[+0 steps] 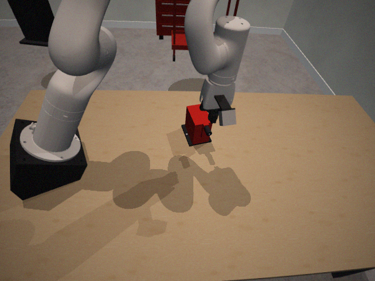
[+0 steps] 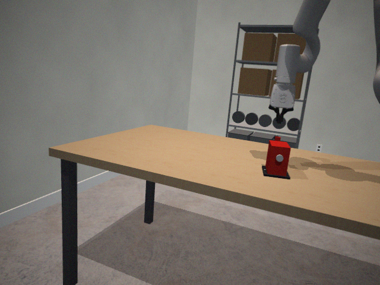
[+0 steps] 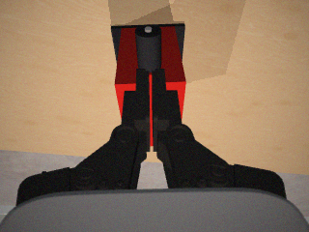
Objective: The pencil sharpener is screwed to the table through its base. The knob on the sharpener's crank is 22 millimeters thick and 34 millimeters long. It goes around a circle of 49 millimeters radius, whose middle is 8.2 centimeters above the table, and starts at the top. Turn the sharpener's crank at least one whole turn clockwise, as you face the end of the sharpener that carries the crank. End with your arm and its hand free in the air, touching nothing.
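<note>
The red pencil sharpener point(image 1: 195, 123) point(image 2: 277, 158) point(image 3: 172, 60) stands on its black base plate point(image 1: 188, 137) near the table's middle. A dark cylindrical knob point(image 1: 207, 130) point(image 3: 147, 45) sticks out of the crank end. In the exterior view the knob is hidden behind the body. My gripper point(image 1: 213, 119) point(image 2: 279, 119) point(image 3: 150, 87) is shut with nothing between the fingers. It points straight down and hangs above the sharpener with a clear gap. In the wrist view the fingertips line up over the near end of the knob.
The arm's black base block point(image 1: 39, 169) sits at the table's left edge. The wooden table point(image 1: 272, 181) point(image 2: 153, 147) carries only the sharpener and the arm. A metal shelf with boxes point(image 2: 257, 61) stands behind the table, off it.
</note>
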